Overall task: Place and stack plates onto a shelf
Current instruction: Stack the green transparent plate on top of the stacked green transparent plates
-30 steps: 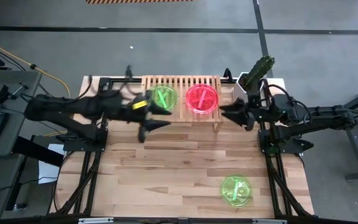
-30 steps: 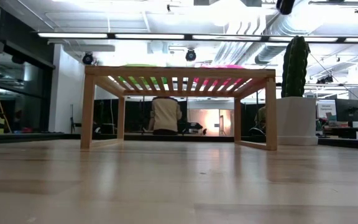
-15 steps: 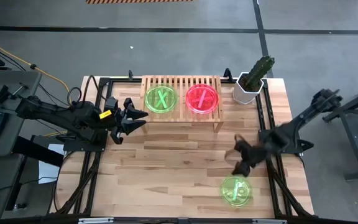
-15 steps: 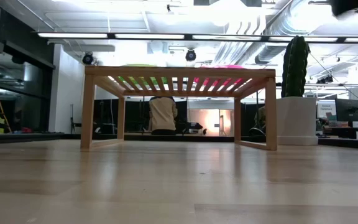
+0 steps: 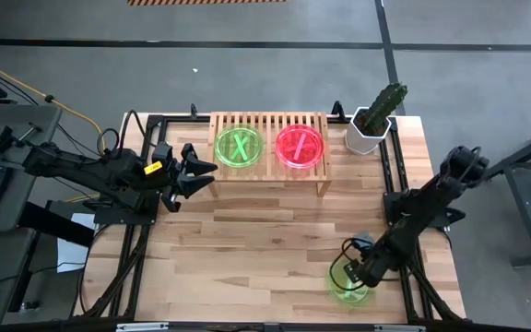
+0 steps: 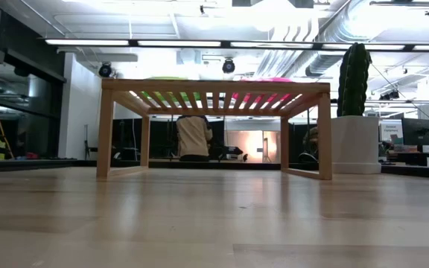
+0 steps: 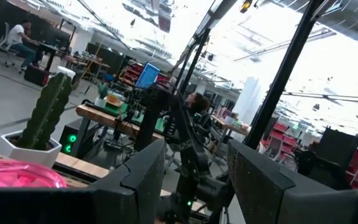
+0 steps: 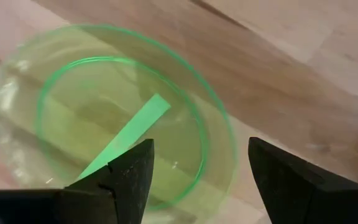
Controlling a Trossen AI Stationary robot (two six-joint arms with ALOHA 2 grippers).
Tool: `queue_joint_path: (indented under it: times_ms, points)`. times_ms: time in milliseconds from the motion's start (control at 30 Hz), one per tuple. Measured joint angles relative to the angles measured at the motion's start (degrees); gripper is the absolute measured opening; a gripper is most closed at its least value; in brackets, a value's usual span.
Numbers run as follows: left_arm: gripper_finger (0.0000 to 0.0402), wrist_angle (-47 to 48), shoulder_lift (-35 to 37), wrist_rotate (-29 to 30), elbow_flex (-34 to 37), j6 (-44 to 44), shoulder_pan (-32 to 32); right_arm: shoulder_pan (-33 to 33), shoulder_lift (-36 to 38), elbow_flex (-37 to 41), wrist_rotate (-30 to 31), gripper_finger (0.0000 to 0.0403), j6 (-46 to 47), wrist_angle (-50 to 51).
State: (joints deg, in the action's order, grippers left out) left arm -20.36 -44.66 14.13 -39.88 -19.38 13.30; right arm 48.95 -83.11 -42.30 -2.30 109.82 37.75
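Had right gripper [image 5: 350,274] spread over last loose green plate [image 5: 349,284] at table's 5 o'clock. Rack [image 5: 268,124] at 12 carried green stack [image 5: 240,148] and pink stack [image 5: 300,146] (counts unclear). My left gripper [image 5: 199,172] waited spread, 9 o'clock of rack. One plate left, I judged.

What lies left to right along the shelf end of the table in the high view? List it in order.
left gripper → green plate on the shelf → pink-red plate → potted cactus.
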Motion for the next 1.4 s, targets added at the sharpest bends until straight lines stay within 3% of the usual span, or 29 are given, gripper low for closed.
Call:
queue_joint_path:
  times_ms: [300, 400, 500, 633, 700, 967, 1133, 1267, 1400]
  points:
    - [0.0162, 0.0, 0.0, 0.0, 0.0, 0.0, 0.0, -0.2, -6.2, -0.3, -1.3, 0.0243, -0.8, -1.6]
    - [0.0162, 0.0, 0.0, 0.0, 0.0, 0.0, 0.0, -0.2, -6.6, -0.2, -1.5, 0.0227, -1.8, -1.7]
    - [0.0162, 0.0, 0.0, 0.0, 0.0, 0.0, 0.0, -0.2, -6.6, -0.2, -2.4, 0.0173, -1.9, -0.7]
    - [0.0162, 0.0, 0.0, 0.0, 0.0, 0.0, 0.0, -0.1, -5.7, 0.0, -2.7, 0.0043, -1.9, 0.3]
    - [0.0162, 0.0, 0.0, 0.1, 0.0, 0.0, 0.0, -0.1, -4.5, 0.0, -1.7, 0.0015, -2.5, -0.7]
    - [0.0162, 0.0, 0.0, 3.1, 0.0, 2.0, -0.2, -1.0, 3.8, 0.2, 2.9, 0.0005, -10.1, -4.6]
    - [0.0162, 0.0, 0.0, 3.1, 0.1, 2.0, -0.2, -3.4, 7.7, 0.2, 7.4, 0.0002, -16.9, -14.2]
    - [0.0162, 0.0, 0.0, 3.1, 0.1, 2.0, -0.2, -7.2, 8.5, 0.1, 8.3, 0.0000, -24.0, -22.8]
    - [0.0162, 0.0, 0.0, 3.1, 0.1, 2.0, -0.2, -10.8, 7.9, 0.1, 8.4, 0.0001, -24.6, -20.4]
